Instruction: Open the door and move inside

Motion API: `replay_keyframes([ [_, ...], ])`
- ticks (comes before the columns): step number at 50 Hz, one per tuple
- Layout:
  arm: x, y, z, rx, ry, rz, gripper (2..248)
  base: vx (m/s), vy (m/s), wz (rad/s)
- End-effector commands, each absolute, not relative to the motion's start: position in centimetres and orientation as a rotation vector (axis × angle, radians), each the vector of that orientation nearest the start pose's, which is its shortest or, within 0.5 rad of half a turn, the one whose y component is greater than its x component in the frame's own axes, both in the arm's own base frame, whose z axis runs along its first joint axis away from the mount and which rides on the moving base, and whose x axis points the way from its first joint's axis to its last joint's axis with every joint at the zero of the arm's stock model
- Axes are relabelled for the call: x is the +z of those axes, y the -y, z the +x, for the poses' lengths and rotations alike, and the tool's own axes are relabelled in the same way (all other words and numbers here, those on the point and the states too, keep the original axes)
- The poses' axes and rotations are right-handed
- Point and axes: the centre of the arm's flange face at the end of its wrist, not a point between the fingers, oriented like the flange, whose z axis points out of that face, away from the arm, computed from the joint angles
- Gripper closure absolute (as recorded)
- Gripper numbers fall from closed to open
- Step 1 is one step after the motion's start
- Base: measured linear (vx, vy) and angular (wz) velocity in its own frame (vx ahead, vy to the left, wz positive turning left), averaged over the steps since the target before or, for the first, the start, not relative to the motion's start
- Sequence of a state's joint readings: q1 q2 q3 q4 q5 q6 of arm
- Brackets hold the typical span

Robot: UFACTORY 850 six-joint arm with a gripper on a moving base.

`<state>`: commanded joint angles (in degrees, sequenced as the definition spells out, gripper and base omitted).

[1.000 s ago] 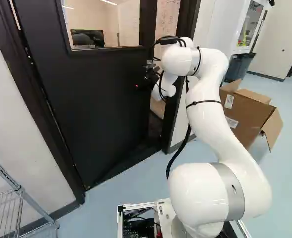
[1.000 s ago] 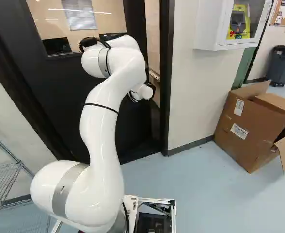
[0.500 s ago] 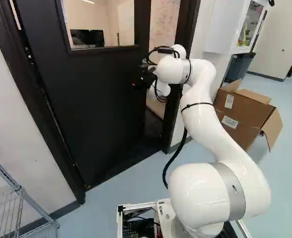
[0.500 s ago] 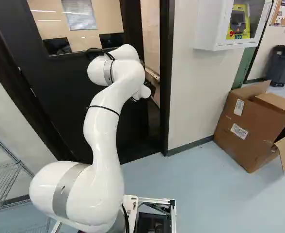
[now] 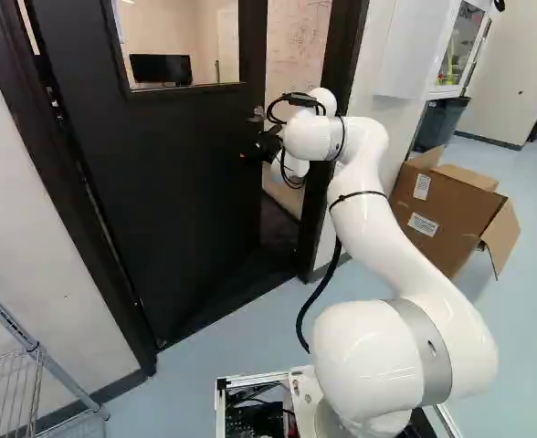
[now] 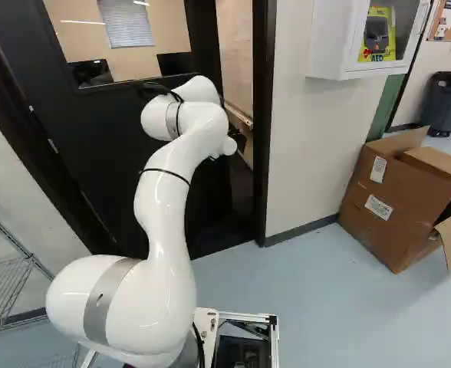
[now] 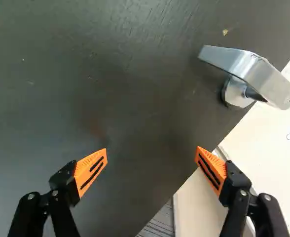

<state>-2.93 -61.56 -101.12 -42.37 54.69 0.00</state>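
On my feed the fingers [image 7: 89, 170] are spread and empty, below the lever handle [image 7: 263, 79]; the ajar door [image 7: 110, 74] lies straight ahead beneath that handle, so I'd push there.

Pale blue floor [image 6: 325, 307] carries an open cardboard box [image 6: 390, 203], flaps out. Dark bin [image 6: 446, 106] beyond box; wire rack [image 5: 42, 360] well left of box.

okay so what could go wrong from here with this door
The tool is open and off the lever handle, so if the ajar door swings back, nothing grips it. One orange pad is near the door's free edge and might snag. Driving in, the arm could clip the door frame.
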Motion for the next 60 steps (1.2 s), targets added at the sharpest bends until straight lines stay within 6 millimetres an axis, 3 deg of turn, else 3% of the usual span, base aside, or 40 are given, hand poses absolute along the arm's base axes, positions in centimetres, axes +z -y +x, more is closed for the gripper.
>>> replay_keyframes([
  [60, 34.0, -0.2, 68.9, -1.927, 1.001, -2.12, 3, 0.0, 0.0, 0.0],
])
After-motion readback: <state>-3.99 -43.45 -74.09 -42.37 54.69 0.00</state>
